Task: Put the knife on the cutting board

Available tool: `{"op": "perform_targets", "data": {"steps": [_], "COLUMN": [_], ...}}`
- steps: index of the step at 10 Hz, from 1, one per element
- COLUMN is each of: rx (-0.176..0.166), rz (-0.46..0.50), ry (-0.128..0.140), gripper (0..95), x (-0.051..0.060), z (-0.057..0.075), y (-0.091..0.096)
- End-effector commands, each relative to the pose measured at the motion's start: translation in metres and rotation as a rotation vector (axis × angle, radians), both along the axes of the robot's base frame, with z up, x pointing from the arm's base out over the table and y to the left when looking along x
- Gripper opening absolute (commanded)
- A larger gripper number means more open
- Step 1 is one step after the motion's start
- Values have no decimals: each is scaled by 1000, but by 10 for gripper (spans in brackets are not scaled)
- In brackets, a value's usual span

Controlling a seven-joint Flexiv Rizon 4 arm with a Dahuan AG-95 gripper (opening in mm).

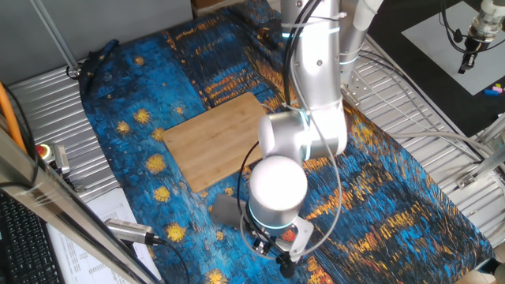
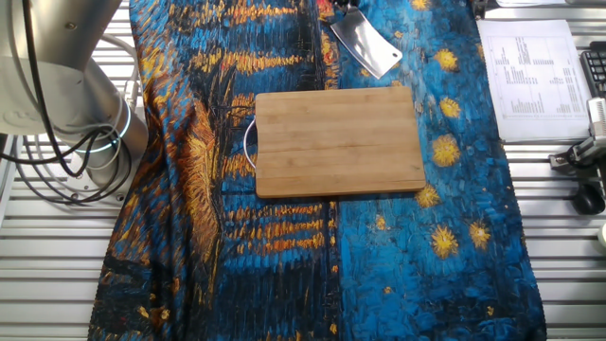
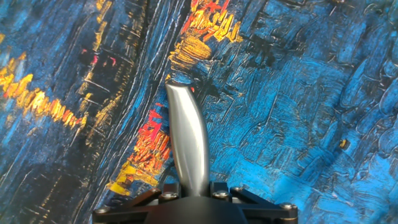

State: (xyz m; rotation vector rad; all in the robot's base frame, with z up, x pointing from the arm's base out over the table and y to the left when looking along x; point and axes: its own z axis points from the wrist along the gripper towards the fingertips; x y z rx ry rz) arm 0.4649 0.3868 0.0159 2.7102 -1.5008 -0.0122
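Note:
The knife is a cleaver with a dull-grey blade [image 2: 365,47] seen just past the far edge of the cutting board [image 2: 339,140], against the blue painted cloth. In one fixed view the blade [image 1: 224,210] shows beside the arm, in front of the board [image 1: 217,138]. In the hand view the slim silver handle [image 3: 189,146] runs straight out from between the jaws. My gripper [image 3: 194,188] is shut on the handle near the blade. The arm's wrist hides the fingers in one fixed view. I cannot tell whether the blade is off the cloth.
A silver cylindrical tool [image 1: 130,230] with a black cable lies at the cloth's front left edge. Printed papers [image 2: 530,66] and a keyboard [image 1: 24,244] lie beside the cloth. Metal grating and white cables [image 2: 57,180] surround the arm's base.

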Motion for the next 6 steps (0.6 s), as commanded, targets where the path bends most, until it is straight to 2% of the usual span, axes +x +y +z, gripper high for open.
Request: {"op": "perform_targets", "data": {"steps": [1,5,6], "rx": [-1,-18,-40], "rz": [-7,-14,-10], "ry": [-7,-8,-9], "gripper": [0,0,0], "x": [1,1,1], "z": [1,5,10], "y": [-1,-1,-1]}}
